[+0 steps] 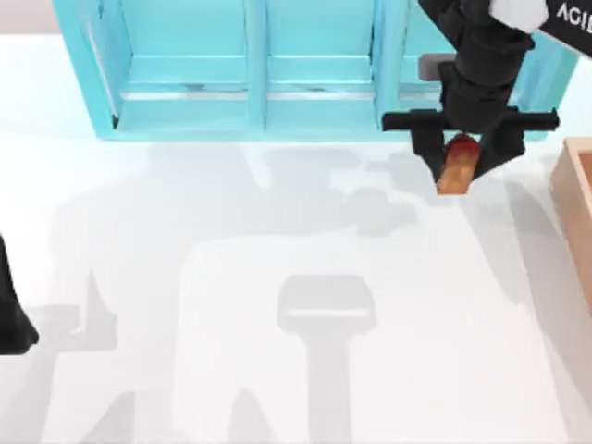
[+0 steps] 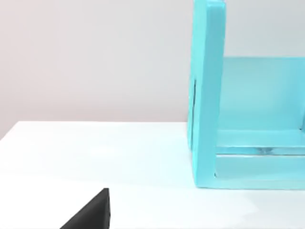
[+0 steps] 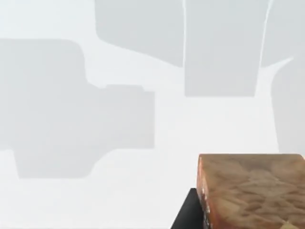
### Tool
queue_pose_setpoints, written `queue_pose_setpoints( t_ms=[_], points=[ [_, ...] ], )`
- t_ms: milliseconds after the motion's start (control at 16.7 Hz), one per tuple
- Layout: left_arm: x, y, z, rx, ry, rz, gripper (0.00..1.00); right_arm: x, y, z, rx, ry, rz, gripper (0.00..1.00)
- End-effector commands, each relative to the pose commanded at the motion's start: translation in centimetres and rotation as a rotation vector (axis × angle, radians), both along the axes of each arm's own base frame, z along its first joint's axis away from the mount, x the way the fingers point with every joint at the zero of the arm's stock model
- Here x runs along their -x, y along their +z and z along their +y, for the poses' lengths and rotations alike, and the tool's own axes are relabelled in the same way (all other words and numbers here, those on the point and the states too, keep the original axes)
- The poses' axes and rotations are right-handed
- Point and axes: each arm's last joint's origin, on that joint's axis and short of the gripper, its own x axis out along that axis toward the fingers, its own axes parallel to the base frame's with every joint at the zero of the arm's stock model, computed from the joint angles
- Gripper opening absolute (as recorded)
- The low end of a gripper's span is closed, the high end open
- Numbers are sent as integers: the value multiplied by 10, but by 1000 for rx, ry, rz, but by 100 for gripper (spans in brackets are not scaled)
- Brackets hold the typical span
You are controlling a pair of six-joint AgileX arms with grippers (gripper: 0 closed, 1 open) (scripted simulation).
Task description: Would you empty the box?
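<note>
Right gripper [image 1: 459,159] pinches a small orange-brown block [image 1: 456,172] above the white table [image 1: 277,277], just in front of the turquoise shelf unit [image 1: 277,83]. The box [image 1: 575,199] stands at the table's right edge, near the gripper. Left arm [image 1: 11,314] rests at the left edge; I cannot tell its fingers' state.

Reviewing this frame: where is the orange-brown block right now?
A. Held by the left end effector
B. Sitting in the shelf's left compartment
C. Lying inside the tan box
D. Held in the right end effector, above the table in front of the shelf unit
D: the right end effector grips the orange-brown block in front of the turquoise shelf unit, left of the box.
</note>
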Motion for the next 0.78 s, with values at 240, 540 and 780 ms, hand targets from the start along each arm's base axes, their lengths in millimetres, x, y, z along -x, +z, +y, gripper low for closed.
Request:
queue_pose_setpoints(
  t_ms=[240,540,780],
  points=[
    [0,0,0,0,0,0,100,0,-3,5,2,-1,2,0],
    [0,0,0,0,0,0,100,-1,-19,4,1,-4,4,0],
    [0,0,0,0,0,0,100,0,-45,5,2,-1,2,0]
  ],
)
